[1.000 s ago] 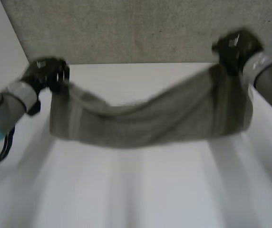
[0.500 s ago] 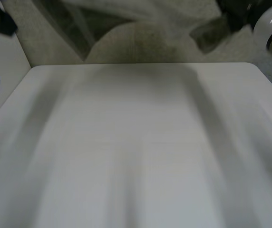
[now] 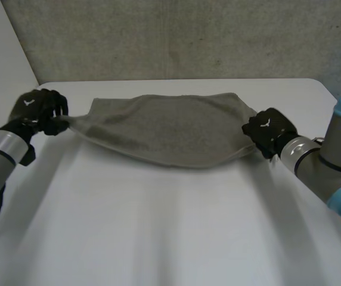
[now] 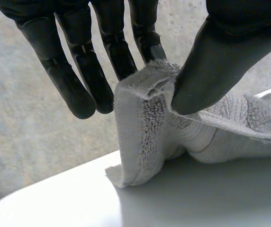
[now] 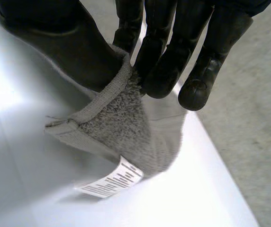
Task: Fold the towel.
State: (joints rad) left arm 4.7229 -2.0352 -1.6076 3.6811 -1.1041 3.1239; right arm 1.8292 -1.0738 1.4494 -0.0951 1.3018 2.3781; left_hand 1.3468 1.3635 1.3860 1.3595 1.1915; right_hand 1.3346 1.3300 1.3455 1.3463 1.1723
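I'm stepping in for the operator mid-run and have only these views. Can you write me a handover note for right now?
Left hand: shut, pinching one end of the towel between thumb and fingers.
Right hand: shut, pinching the other end, by the label.
Towel: stretched between the hands across the far part of the table, middle resting on it.
Done: towel gripped and laid out.
Left: the fold; I cannot tell whether it is already doubled.

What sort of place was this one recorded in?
Probably a robotics lab or test bench: a plain white table, a grey speckled surface beyond it, and the robot's black left hand and right hand each pinching an end of one grey terry towel.
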